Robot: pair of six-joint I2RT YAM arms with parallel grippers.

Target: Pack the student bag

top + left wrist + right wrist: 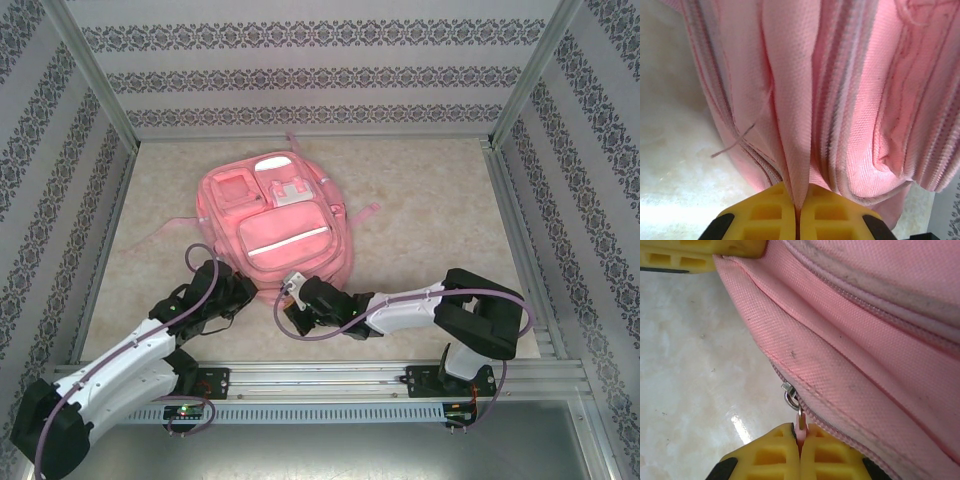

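The student bag [275, 220], a big pink backpack with pale patches, lies flat on the table's middle. At its near-left corner my left gripper [243, 287] is shut on a fold of the bag's pink fabric [790, 125], pinched between the yellow fingers [765, 217]. My right gripper [294, 292] is at the bag's near edge. It is shut on the pink zipper pull [800, 426] below the metal slider [791, 393], where the zipper runs along the bag's side [865, 330]. The left gripper's yellow fingers [700, 252] appear at the top left of the right wrist view.
The marbled tabletop [430, 200] is enclosed by patterned walls and aluminium posts [95, 75]. A pink strap [365, 212] trails to the bag's right. A loose thread [732, 142] hangs off the seam.
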